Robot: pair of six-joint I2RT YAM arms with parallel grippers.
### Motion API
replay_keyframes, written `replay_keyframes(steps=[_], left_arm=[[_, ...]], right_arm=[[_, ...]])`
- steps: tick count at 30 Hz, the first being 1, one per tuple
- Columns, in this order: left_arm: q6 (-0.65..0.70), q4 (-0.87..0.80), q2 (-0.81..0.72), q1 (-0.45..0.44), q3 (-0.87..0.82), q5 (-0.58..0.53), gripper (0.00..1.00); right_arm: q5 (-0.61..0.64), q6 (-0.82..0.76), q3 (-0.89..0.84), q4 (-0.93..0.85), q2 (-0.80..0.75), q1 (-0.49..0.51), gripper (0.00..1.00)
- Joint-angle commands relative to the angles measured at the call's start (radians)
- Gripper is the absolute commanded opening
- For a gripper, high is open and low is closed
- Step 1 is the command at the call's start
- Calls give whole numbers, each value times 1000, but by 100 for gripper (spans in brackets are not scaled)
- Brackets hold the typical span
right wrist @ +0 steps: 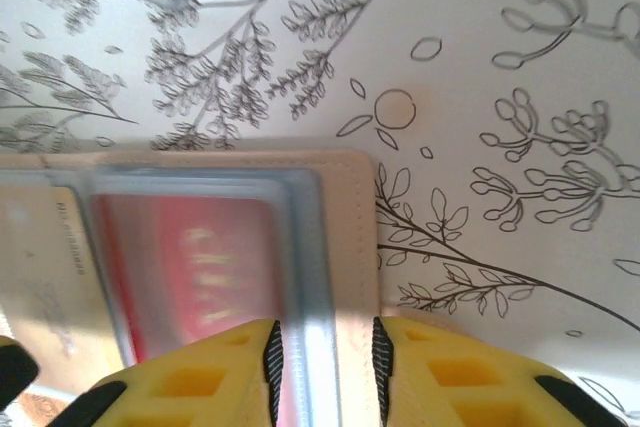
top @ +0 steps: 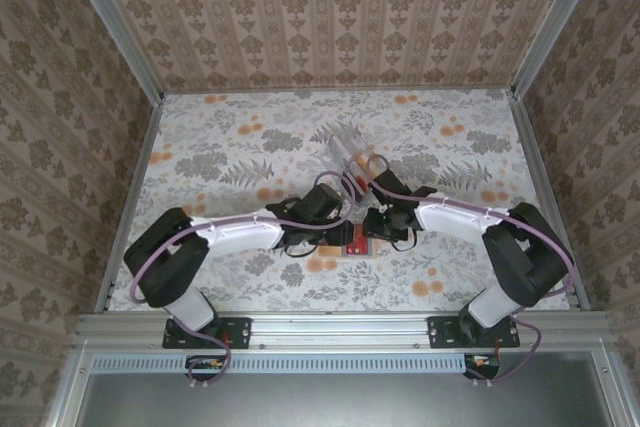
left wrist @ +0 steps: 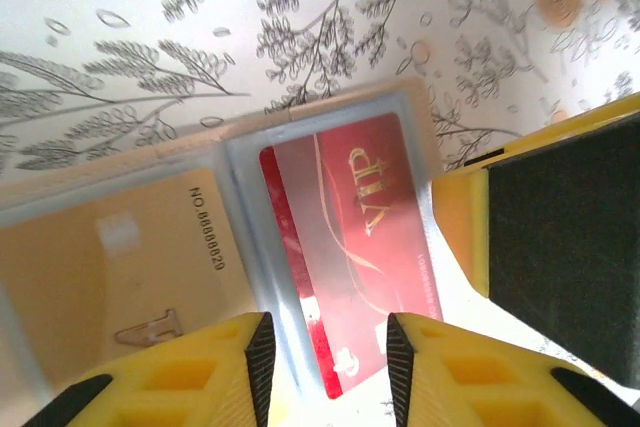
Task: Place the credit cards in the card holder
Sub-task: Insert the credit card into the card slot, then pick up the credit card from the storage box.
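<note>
Two yellow-fingered grippers are pictured meeting over an open tan wallet (right wrist: 352, 237) at the middle of a flower-patterned table (top: 220, 147). The left gripper (left wrist: 325, 372) is held low over the wallet with its jaws apart, and the near end of the red card (left wrist: 350, 237) is framed in the gap between them. Whether either finger touches the card cannot be told.

The red card is seen lying flat and slightly askew in the wallet's right half, gold lettering up, bordered by a clear sleeve. The orange-yellow card (left wrist: 100, 287) is lodged in the left half, a printed number visible along its edge.

The right gripper (right wrist: 325, 372) is likewise shown with its jaws apart. The wallet's outer tan edge and the sleeve's border are seen beneath the gap, and no grip on them can be made out. In the left wrist view one of its fingers is seen just beside the red card's right side.

The clear card holder (top: 350, 152) is left standing on the table beyond the wallet, apart from both cards.
</note>
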Motion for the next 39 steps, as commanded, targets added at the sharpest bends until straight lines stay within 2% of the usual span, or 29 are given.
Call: replay_keyframes(steps=[1,6,16,24,30,35,39], left_arm=[[9,-14,-69,1,-31,-70,40],[8,7,-87,22,-49,-38,40],[-58,30,-149,69,-115,-72,43],[-113,75,-222,149,-203,-60,59],[-155,99,-291,184,-277,-73,68],[-167,91,-339,198,-315,-88,80],[-181,90,-378,207,-345,-103,85]], right_arm=[[52,-35,56,-47,-64,-1,35],[48,-44,88,-67,-59,-1,35],[73,-143,172,-109,-56,3,37],[231,-318,385,-264,68,42,39],[400,-432,570,-363,219,101,40],[485,-486,691,-420,332,133,41],[534,-509,746,-441,398,153,41]])
